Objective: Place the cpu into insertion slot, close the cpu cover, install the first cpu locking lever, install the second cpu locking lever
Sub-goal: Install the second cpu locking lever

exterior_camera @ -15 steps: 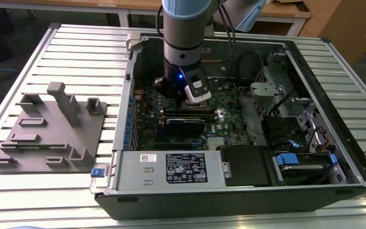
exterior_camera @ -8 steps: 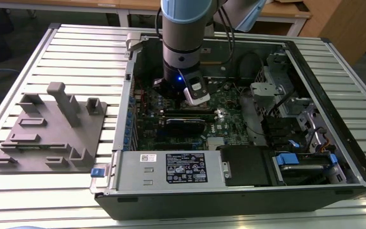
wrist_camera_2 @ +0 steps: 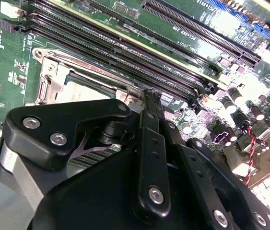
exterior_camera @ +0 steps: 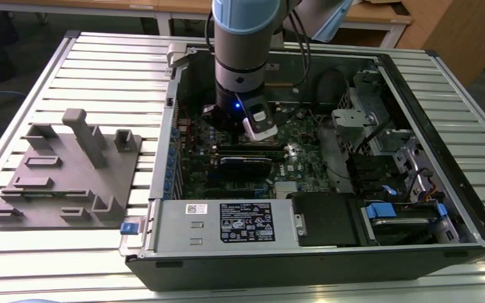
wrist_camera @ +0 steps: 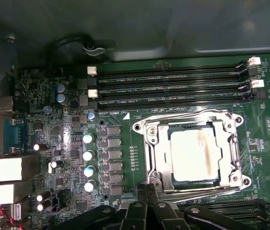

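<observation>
Your gripper point(wrist_camera: 146, 188) sits low over the motherboard, fingertips pressed together with nothing between them, their tips at the near edge of the insertion slot point(wrist_camera: 150, 158). In the second wrist view the same fingertips point(wrist_camera_2: 150, 96) meet at the socket's corner beside the first memory slot.

The cpu point(wrist_camera: 194, 155) lies seated in the slot, its dull metal top showing through the window of the cpu cover point(wrist_camera: 159, 153), which appears down flat around it. Whether either locking lever is latched, you cannot tell; a thin wire arm runs along the near side of the frame.

Risk, as judged: the fingertips are hard against the socket rim, so a small sideways slip could scrape the cover or catch the memory slots point(wrist_camera: 168, 86) just beyond. A lever pushed at the wrong angle could spring back.

Farther out, capacitors point(wrist_camera: 88, 162) and the rear ports point(wrist_camera: 7, 168) crowd one flank of the socket. In the exterior view the arm point(exterior_camera: 242, 50) reaches down into the open computer case point(exterior_camera: 411, 95), with the power-supply box point(exterior_camera: 225, 222) at the near wall and a grey fixture block point(exterior_camera: 65, 170) well apart on the table.
</observation>
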You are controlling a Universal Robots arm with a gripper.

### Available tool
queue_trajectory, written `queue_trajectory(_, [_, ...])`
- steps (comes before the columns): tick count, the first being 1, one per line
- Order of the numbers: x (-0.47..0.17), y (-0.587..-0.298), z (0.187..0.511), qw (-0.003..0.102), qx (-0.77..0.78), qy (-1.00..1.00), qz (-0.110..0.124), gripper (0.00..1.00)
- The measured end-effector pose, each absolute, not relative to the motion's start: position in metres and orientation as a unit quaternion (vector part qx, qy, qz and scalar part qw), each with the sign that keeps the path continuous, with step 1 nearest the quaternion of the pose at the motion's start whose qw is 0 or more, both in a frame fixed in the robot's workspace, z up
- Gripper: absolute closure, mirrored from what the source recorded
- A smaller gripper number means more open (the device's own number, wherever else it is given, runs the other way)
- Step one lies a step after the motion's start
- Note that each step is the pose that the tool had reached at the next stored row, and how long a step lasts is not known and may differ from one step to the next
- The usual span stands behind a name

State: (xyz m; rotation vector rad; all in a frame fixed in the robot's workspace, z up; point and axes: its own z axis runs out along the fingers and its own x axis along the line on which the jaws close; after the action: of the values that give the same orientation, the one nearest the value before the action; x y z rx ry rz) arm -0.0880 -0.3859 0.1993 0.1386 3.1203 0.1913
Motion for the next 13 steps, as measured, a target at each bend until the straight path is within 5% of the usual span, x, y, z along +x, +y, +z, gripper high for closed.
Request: queue_trajectory(13, [-0.0883,-0.3937,0.1985,0.006,0.044,0.996,0.073,0.90])
